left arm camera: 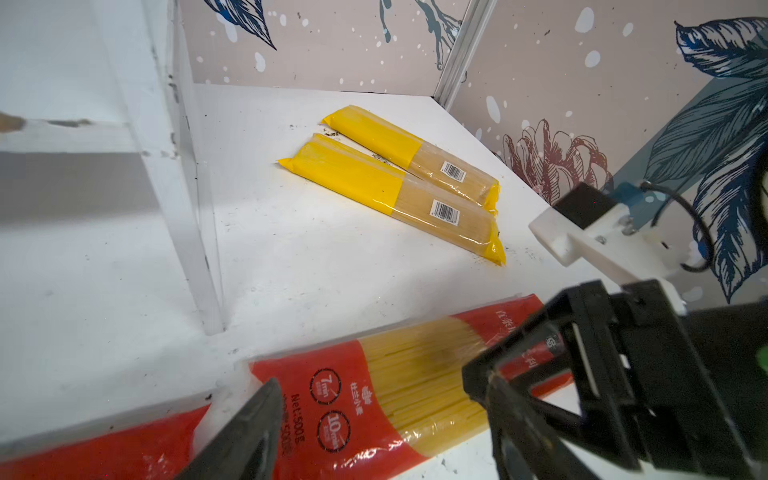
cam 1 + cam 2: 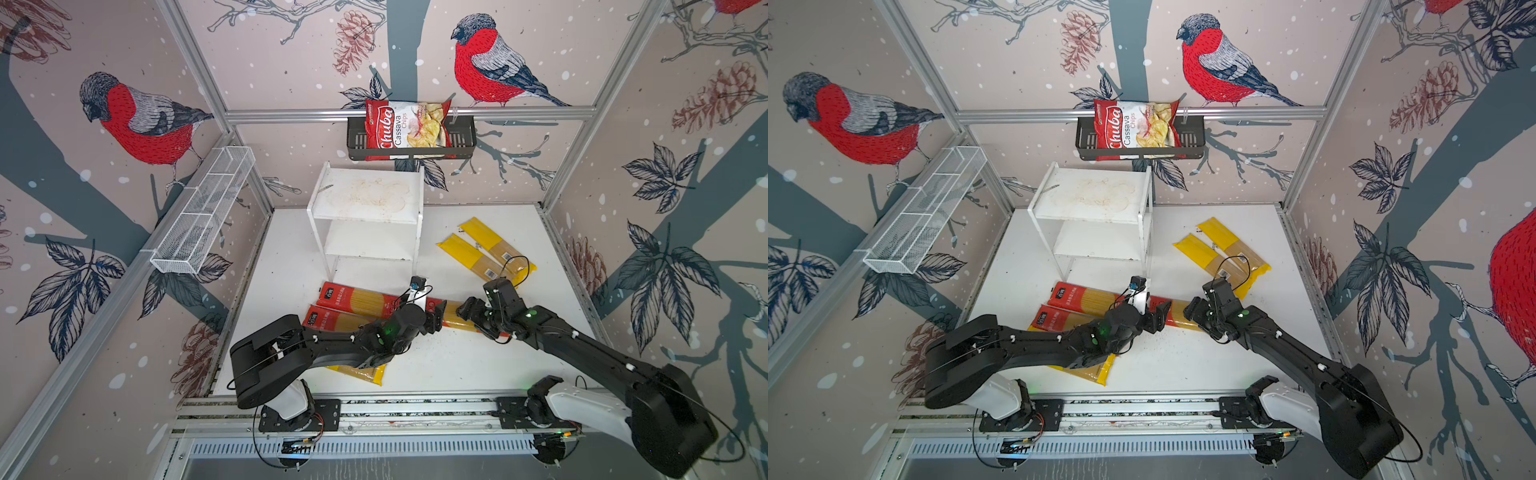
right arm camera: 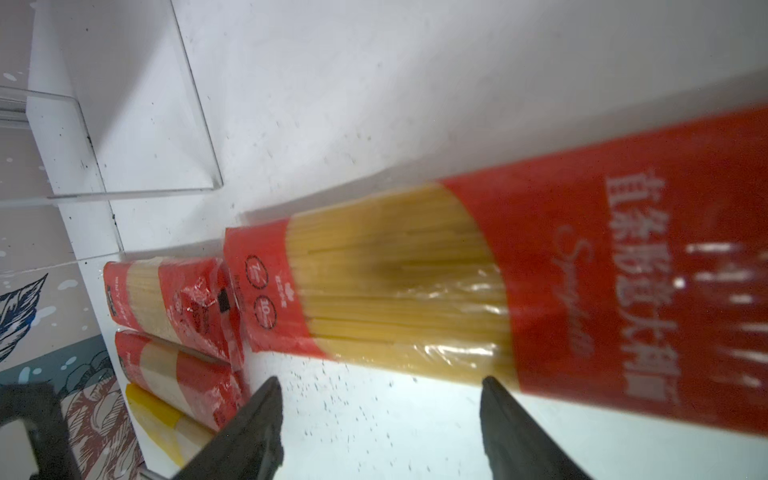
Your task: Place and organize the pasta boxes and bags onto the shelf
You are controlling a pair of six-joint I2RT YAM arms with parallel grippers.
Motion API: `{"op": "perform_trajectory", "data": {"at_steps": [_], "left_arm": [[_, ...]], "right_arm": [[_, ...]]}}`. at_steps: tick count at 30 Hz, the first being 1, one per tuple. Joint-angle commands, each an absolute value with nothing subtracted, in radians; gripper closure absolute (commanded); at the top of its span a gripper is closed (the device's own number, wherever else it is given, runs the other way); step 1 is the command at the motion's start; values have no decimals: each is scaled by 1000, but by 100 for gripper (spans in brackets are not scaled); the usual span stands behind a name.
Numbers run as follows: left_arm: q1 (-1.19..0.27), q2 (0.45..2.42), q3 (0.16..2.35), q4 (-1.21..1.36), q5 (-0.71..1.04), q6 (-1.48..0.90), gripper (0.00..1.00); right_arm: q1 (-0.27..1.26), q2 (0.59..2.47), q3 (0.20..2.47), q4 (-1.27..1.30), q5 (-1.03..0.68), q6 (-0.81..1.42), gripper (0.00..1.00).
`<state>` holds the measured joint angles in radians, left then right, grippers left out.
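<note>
A red-ended pasta packet (image 2: 451,319) (image 1: 399,374) (image 3: 415,282) lies on the white table between my two grippers. My left gripper (image 2: 436,316) (image 1: 380,415) is open, its fingers well above that packet's end. From the other end my right gripper (image 2: 464,311) (image 3: 380,386) faces it, open, with only bare table between its fingers. Two more red packets (image 2: 353,300) (image 3: 174,303) lie side by side to the left. A yellow packet (image 2: 361,372) sticks out from under my left arm. Two yellow packets (image 2: 486,253) (image 1: 399,183) lie at the right. The white shelf (image 2: 365,195) (image 2: 1088,195) holds nothing.
A black wall basket (image 2: 357,143) holds a Cassava Chips bag (image 2: 405,126) behind and above the shelf. A white wire mesh tray (image 2: 203,216) hangs on the left wall. The shelf's thin front leg (image 1: 199,249) stands close to the red packets.
</note>
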<state>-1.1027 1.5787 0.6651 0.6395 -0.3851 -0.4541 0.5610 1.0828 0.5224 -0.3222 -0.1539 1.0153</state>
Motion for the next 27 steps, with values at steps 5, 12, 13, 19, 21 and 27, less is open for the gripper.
{"op": "perform_trajectory", "data": {"at_steps": [5, 12, 13, 19, 21, 27], "left_arm": [[-1083, 1632, 698, 679, -311, -396, 24], [-1098, 1611, 673, 687, -315, -420, 24], [-1100, 1611, 668, 689, -320, -418, 24], [-1105, 1606, 661, 689, -339, -413, 24], [-1109, 1599, 661, 681, -344, -414, 24], [-1112, 1582, 644, 686, -374, -411, 24]], "right_arm": [[584, 1045, 378, -237, -215, 1207, 20], [431, 1043, 316, -141, -176, 1175, 15], [400, 1049, 314, -128, -178, 1162, 15], [273, 1103, 375, -66, -134, 1094, 16], [263, 1133, 410, -60, -112, 1084, 15], [329, 1178, 330, 156, -50, 1257, 14]]}}
